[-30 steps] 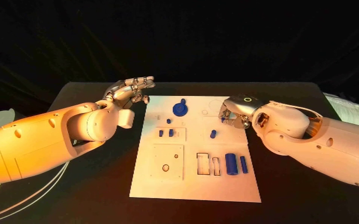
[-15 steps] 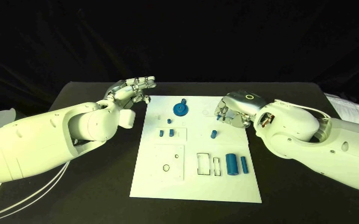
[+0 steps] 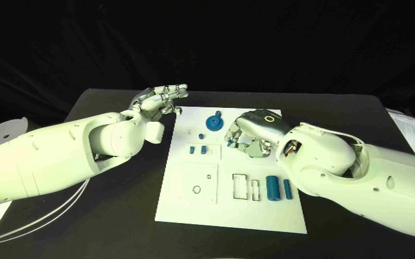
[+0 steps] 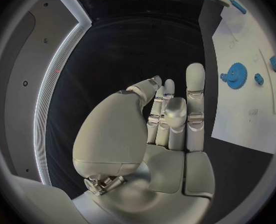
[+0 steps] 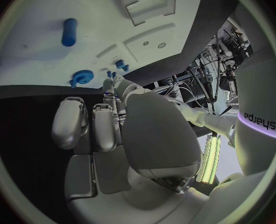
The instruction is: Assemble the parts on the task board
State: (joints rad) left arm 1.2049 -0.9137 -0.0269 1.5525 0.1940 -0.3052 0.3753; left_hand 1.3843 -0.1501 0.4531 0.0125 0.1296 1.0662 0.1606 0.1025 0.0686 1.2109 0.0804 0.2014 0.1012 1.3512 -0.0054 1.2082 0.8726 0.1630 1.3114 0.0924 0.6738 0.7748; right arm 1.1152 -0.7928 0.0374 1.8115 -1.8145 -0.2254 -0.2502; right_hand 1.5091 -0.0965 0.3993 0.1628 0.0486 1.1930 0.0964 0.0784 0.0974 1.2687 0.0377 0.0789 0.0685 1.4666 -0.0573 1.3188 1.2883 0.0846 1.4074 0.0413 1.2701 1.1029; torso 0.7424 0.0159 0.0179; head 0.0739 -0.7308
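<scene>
The white task board point(image 3: 232, 205) lies in the middle of the black table. A blue gear point(image 3: 213, 121) sits at its far end, with small blue pegs point(image 3: 198, 148) below it. Two blue cylinders point(image 3: 278, 187) lie toward the near right. My right hand point(image 3: 252, 130) hovers over the board's far right part, beside the gear. Its fingers are curled in, and a small blue part point(image 3: 231, 142) is pinched at their tips. My left hand point(image 3: 161, 99) is raised off the board's far left corner, fingers straight and holding nothing. The left hand point(image 4: 169, 119) has the gear point(image 4: 235, 75) beyond its fingertips.
Empty rectangular slots point(image 3: 243, 187) and a square plate with holes point(image 3: 198, 182) mark the board's near half. Black table shows on both sides of the board. White cables point(image 3: 39, 223) lie at the near left.
My right hand has moved left over the board toward the gear, carrying the small blue part and covering a peg that showed before. The left hand has stayed in place. The camera has shifted slightly.
</scene>
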